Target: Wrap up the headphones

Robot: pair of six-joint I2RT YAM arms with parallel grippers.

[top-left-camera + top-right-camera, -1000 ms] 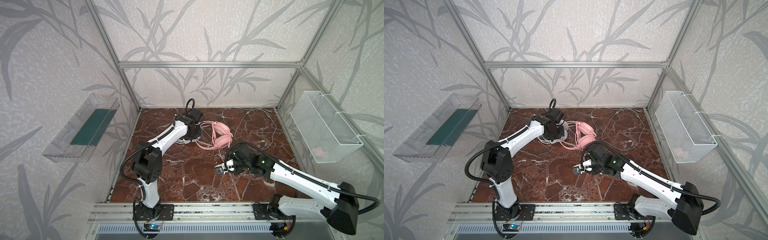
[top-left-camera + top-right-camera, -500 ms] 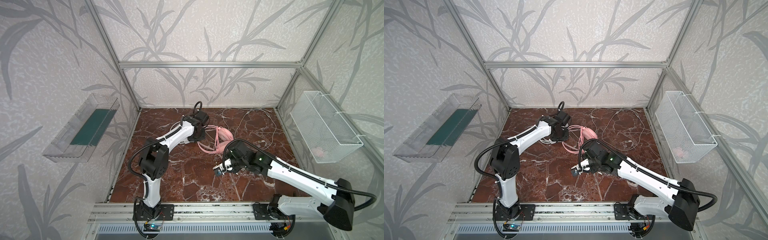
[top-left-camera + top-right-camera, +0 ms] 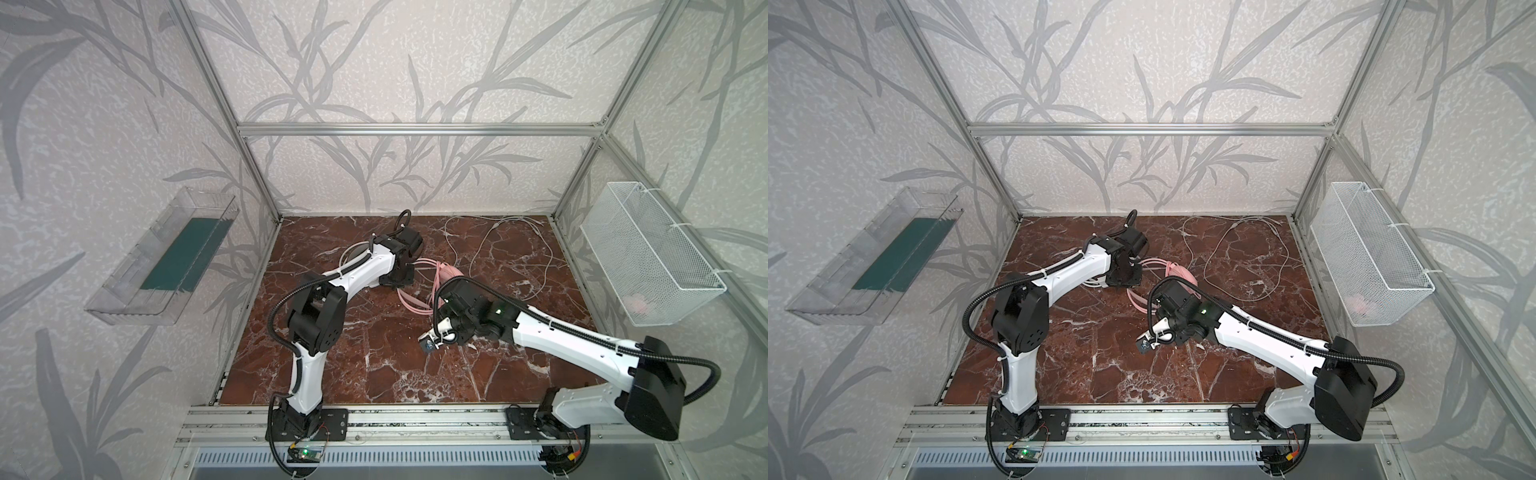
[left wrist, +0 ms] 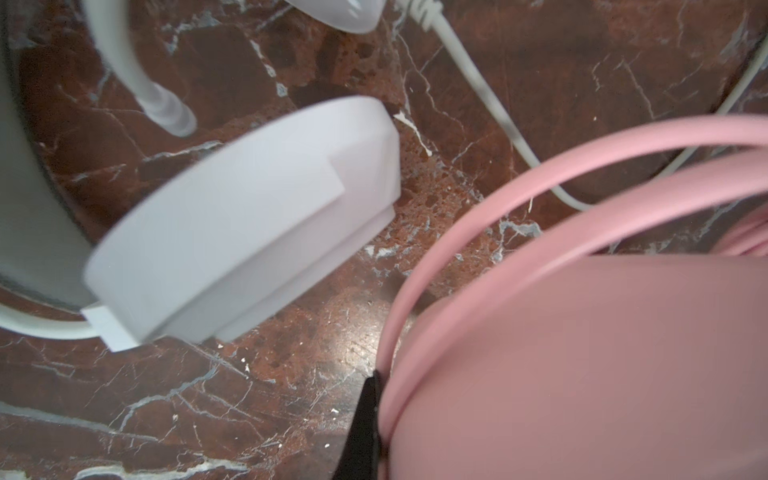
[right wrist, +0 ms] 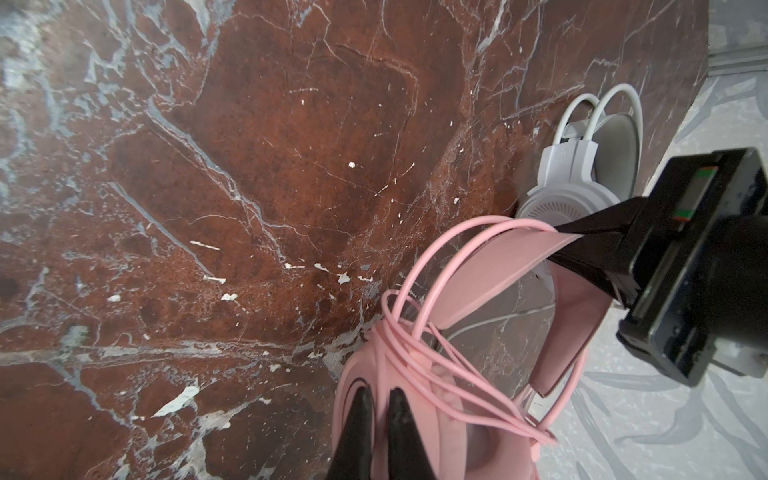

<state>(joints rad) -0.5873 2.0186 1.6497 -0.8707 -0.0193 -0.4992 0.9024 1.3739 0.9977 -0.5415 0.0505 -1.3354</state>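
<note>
The left gripper (image 5: 557, 243) is clamped on the band of the pink headphones (image 5: 465, 449), mid-table (image 5: 249, 166) — likely to keep them steady while the pink cable (image 5: 383, 330) goes round the cup. The right gripper (image 5: 380, 392) is closed on something at that cup — I cannot tell if it pinches cable.

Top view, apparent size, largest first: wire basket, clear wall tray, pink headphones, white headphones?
1. clear wall tray and wire basket: near equal, not ranked.
2. pink headphones, partly covered by the right arm.
3. white headphones: mostly hidden under the left arm, so size unsure.
</note>
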